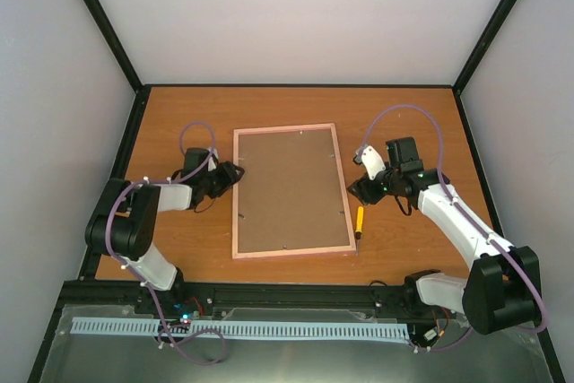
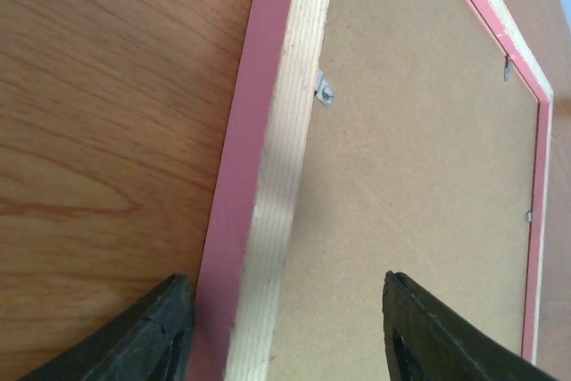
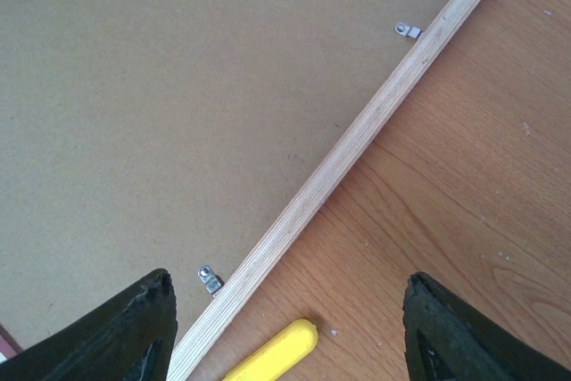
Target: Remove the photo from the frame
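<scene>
The frame lies face down in the middle of the table, brown back board up, with its pink border showing along the edges. The photo is hidden under the board. My left gripper is at the frame's left edge, open; in the left wrist view its jaws straddle the pink-and-wood rail, one finger over the table, the other over the board. My right gripper hovers open over the frame's right edge, holding nothing.
A small yellow-handled screwdriver lies on the table just right of the frame, its handle between my right fingers' line of sight. Small metal clips hold the board in. Black posts and white walls enclose the table.
</scene>
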